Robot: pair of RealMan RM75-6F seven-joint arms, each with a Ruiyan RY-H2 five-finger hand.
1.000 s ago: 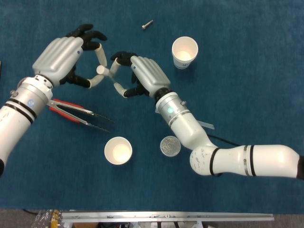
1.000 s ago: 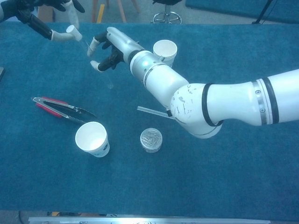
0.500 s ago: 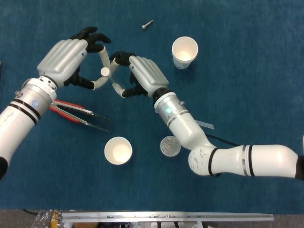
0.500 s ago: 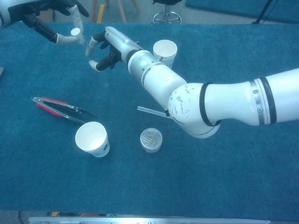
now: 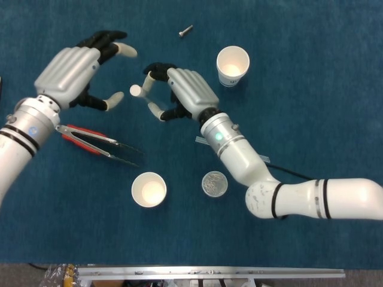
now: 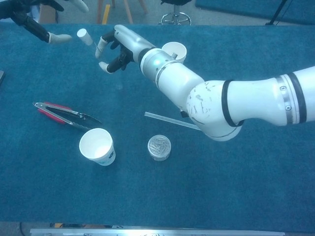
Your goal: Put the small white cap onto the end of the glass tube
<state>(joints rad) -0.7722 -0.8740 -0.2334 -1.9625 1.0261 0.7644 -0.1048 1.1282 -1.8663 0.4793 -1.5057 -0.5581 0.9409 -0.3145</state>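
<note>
Cap seated on the tube, left hand let go

The right hand (image 5: 179, 92) pinches the glass tube (image 6: 92, 43), whose far end carries the cap (image 5: 136, 90), raised over the surface (image 5: 311, 72). The left hand (image 5: 72, 75) hangs beside it, fingers spread, holding nothing. My judgement: keep the tube level, draw the left hand straight off, don't knock the cap.

The cap (image 5: 136, 90) is a small white cylinder, sitting on the upper end of the tube (image 6: 91, 43), a thin clear glass rod, barely visible. The tube slants up and away from the right hand (image 5: 182, 92), whose fingers (image 6: 102, 44) pinch it near the middle.
</note>
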